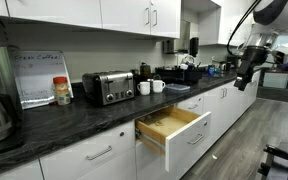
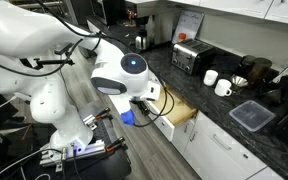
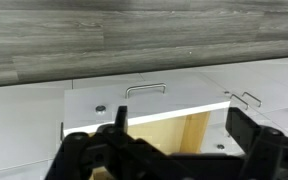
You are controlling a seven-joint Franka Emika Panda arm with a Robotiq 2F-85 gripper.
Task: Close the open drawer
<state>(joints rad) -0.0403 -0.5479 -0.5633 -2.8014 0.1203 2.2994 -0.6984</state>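
In an exterior view, a chrome toaster (image 1: 108,87) sits left of centre on the dark countertop (image 1: 84,115) — two white mugs (image 1: 150,87) just right of it, a small jar (image 1: 62,91) to its left.

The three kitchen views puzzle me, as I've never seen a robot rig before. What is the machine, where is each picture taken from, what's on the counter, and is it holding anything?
The machine is a white robot arm with a two-fingered gripper at its end. Two pictures come from cameras standing in the room. The third comes from a camera on the arm's wrist, looking past the gripper. On the dark counter stand a toaster, two white mugs and a jar. Below the counter a drawer stands pulled out, its wooden inside showing. In the wrist view the gripper is open and faces the drawer, with its fingers apart and holding nothing.
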